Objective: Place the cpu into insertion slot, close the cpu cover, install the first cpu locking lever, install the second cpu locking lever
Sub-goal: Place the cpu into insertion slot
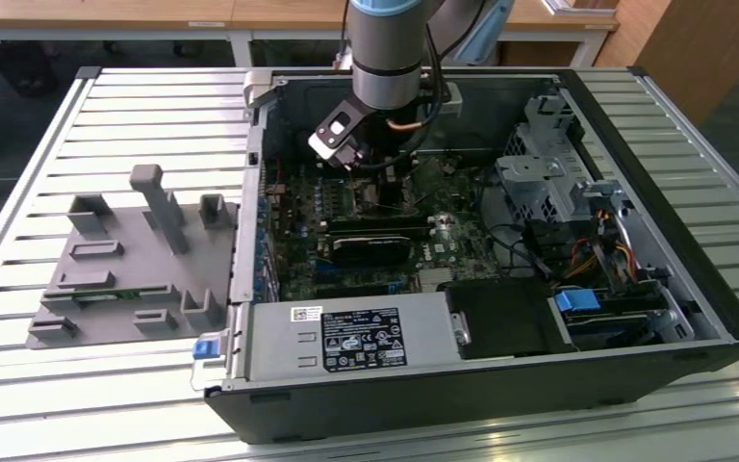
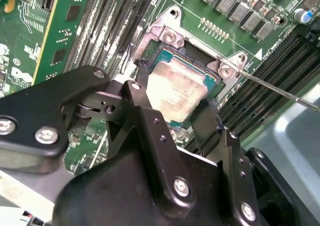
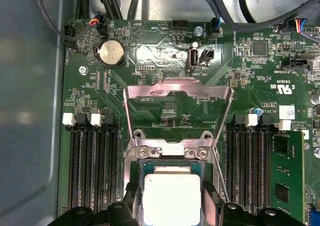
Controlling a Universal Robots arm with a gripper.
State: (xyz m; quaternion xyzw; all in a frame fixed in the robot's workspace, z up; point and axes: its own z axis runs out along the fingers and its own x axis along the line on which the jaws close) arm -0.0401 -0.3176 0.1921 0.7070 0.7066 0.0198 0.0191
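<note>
Exterior view, from its left: a grey moulded plastic fixture tray (image 1: pixel 113 279) lies on the slatted aluminium table (image 1: pixel 36 385). It sits just beside the open black metal computer case (image 1: pixel 472 404). A silver boxed power supply (image 1: pixel 344 339) lies along the case's near wall.

Centre: the grey-sleeved arm (image 1: pixel 393 58) reaches down over the green circuit board (image 1: pixel 295 274). Its lower end is lost among dark parts there.

Second wrist view: the black two-fingered gripper (image 2: pixel 170 106) straddles the cpu (image 2: pixel 175 88), a small flat square chip with a silver-grey metal top. The fingers (image 2: pixel 134 93) stand open beside two opposite edges of the chip. The cpu lies square over the insertion slot (image 2: pixel 151 53), a dark socket with a thin silver rim. Whether it is seated or held just above cannot be told. The gripper body hides the chip's near edge.

First wrist view: the cpu (image 3: pixel 171 196) is cut off by the frame edge. The cpu cover (image 3: pixel 177 89), a thin silver frame plate with a cut-out centre, stands swung open behind the slot. Long black memory slots (image 3: pixel 92 166) flank both sides. A thin silver wire locking lever (image 3: pixel 220 178) stands loose beside the socket.

Exterior view's right: a grey perforated metal drive cage (image 1: pixel 543 188), its lower part hidden by cables.
</note>
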